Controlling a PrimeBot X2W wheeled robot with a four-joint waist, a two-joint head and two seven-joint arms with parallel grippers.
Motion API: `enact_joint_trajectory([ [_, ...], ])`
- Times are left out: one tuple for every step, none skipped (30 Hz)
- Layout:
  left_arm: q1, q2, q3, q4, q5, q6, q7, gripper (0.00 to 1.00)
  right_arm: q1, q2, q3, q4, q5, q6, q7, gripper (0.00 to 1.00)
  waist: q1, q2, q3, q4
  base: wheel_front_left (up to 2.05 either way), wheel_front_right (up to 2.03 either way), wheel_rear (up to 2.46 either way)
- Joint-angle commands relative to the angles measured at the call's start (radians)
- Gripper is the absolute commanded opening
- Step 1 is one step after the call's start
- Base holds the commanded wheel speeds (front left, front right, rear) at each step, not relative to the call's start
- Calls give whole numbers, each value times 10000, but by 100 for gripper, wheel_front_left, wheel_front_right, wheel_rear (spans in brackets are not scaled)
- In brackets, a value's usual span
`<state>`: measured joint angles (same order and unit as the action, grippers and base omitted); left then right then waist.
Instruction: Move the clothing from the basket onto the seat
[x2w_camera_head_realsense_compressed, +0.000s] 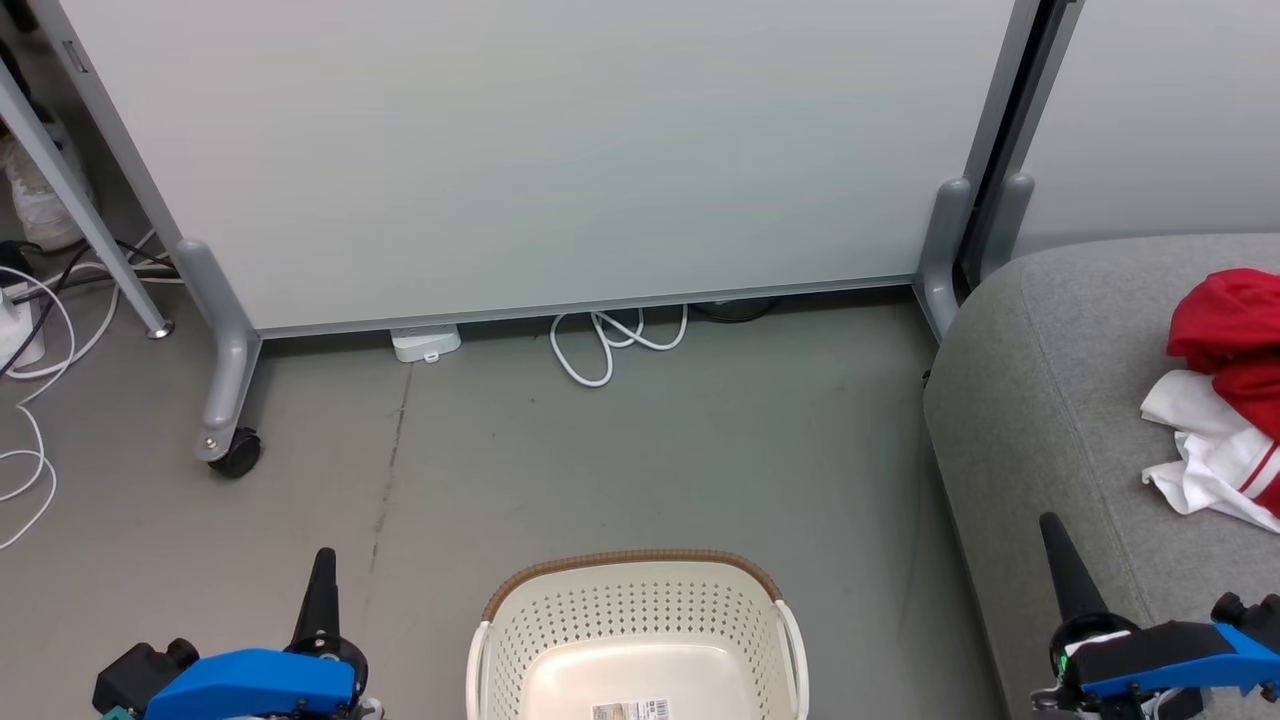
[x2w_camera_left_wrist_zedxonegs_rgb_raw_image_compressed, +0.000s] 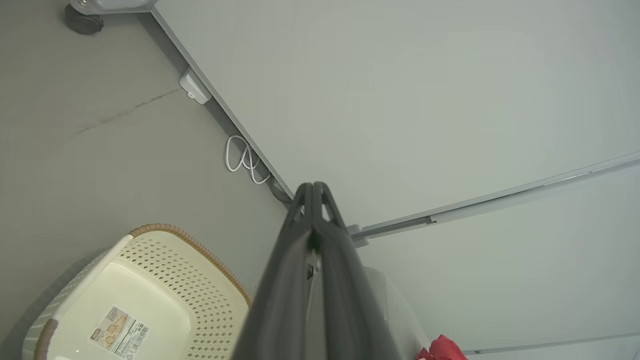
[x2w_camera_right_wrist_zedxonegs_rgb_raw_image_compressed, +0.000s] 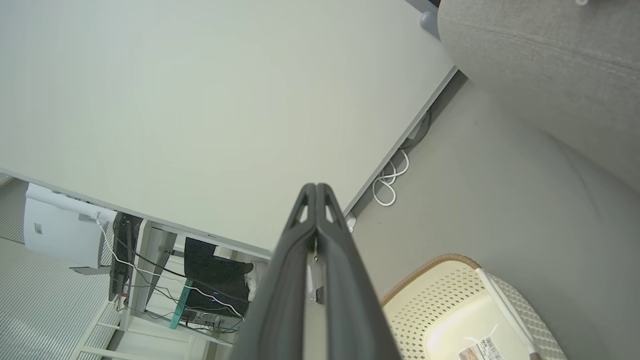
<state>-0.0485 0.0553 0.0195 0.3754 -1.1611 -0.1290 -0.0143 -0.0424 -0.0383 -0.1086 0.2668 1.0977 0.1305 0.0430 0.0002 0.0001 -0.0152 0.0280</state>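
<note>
Grey floor mid-frame, pale partition along top, sofa at right with red-white clothing; basket bottom centre; left claw, right claw pinched closed, holding nothing.

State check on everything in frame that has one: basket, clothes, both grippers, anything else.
basket: upright on the floor, nothing inside but its label.
clothing: red and white, crumpled in a heap on the seat, out of the basket.
left gripper: shut, holding nothing.
right gripper: shut, holding nothing.
white cable: looped loose on the floor at the foot of the partition.
</note>
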Motion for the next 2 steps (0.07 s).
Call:
enact_joint_trajectory([
  [-260, 2, 73, -151, -170, -16, 39, 0, -258, -93, -32, -129, 190, 3, 30, 0, -1, -1, 2, -3, 0, 0, 0],
  [-272, 1, 95, -177, -263, -16, 66, 0, -270, -94, -32, -133, 296, 3, 46, 0, -1, -1, 5, -7, 0, 0, 0],
])
